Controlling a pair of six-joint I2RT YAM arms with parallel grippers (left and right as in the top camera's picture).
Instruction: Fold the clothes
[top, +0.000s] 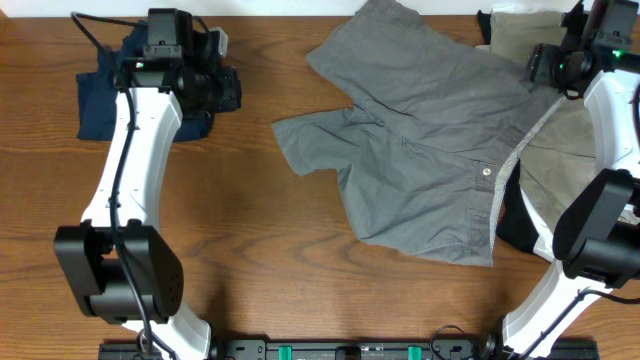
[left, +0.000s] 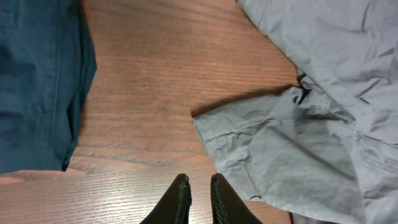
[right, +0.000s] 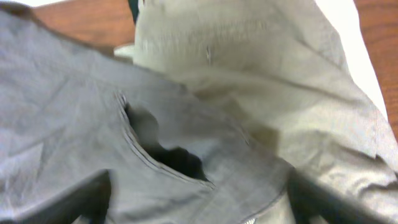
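Black fingertips (left: 181, 199) of the left gripper (left: 200, 202): I am reading them as nearly closed, gripping nothing, hanging over the wooden table (left: 155, 93). On the right gripper (right: 202, 198), blurred fingers (right: 84, 199) are standing wide over the grey shorts (top: 430, 150), at the waistband end. Shorts are lying mid-table, waistband rightward, legs leftward. The right arm is sitting nearer, while the left is facing the leg hem (left: 249, 124).

Table: a brown wood-grain tabletop (top: 250, 250) fills the overhead view from edge to edge, its grain running side to side.
Surface: smooth with a faint sheen; darker streaks in the grain show close up in the left wrist view.
Front edge: a black rail (top: 240, 350) with green fittings runs along the near side.
Light: even, from above; shadows are soft-edged.
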